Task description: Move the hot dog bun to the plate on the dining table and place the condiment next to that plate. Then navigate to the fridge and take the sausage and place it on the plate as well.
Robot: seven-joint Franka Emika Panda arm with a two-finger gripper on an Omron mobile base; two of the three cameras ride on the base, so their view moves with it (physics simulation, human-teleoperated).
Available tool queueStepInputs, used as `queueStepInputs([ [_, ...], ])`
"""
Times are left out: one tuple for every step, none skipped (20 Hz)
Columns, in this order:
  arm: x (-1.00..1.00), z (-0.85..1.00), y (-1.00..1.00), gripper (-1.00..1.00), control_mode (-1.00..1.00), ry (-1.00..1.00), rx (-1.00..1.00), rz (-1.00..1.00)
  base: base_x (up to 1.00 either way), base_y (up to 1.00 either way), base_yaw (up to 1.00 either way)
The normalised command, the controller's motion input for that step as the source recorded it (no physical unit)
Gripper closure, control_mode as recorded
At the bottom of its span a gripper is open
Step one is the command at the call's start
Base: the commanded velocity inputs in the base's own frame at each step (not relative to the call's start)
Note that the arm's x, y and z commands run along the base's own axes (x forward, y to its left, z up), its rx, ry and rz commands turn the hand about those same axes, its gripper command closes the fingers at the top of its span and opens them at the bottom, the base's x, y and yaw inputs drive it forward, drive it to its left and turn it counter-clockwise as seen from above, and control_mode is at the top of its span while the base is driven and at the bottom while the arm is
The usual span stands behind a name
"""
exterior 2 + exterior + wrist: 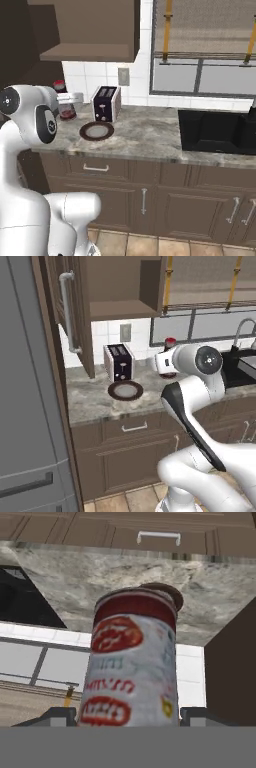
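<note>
The condiment (132, 662), a dark red bottle with a red cap and a pale label, stands between my two fingertips (62, 716) in the hand view, and they sit close against its sides. My gripper (129, 714) is shut on it. From the base, the condiment (170, 345) (61, 87) is held up in the air in front of the wall counter, with the gripper (161, 362) (71, 98) across its middle. Its foot hangs clear of the counter. The grey fridge (25, 406) fills the left edge. The hot dog bun, the plate, the dining table and the sausage are out of view.
A toaster (119, 362) (105, 103) stands on the counter, with a round brown dish (125, 390) (97, 131) in front of it. A black sink (215, 132) lies to the right. An open upper cabinet door (75, 311) hangs over the counter's left end.
</note>
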Motion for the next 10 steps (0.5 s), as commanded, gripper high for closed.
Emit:
queueStepInputs([
  [0.0,0.0,0.0,1.0,1.0,0.0,0.0,0.0,-1.0,-0.33,0.0],
  [0.0,0.0,0.0,1.0,1.0,0.0,0.0,0.0,-1.0,-0.29,0.0],
  [0.0,0.0,0.0,1.0,1.0,0.0,0.0,0.0,-1.0,-0.34,0.0],
  [0.0,0.0,0.0,1.0,1.0,0.0,0.0,0.0,-1.0,-0.35,0.0],
  [0.0,0.0,0.0,1.0,1.0,0.0,0.0,0.0,-1.0,-0.37,0.0],
  [0.0,0.0,0.0,1.0,1.0,0.0,0.0,0.0,-1.0,-0.32,0.0],
  [0.0,0.0,0.0,1.0,1.0,0.0,0.0,0.0,-1.0,-0.33,0.0],
  [0.0,0.0,0.0,1.0,1.0,0.0,0.0,0.0,-1.0,-0.38,0.0],
  [0.0,0.0,0.0,1.0,1.0,0.0,0.0,0.0,-1.0,-0.39,0.0],
  [0.0,0.0,0.0,1.0,1.0,0.0,0.0,0.0,-1.0,-0.39,0.01],
])
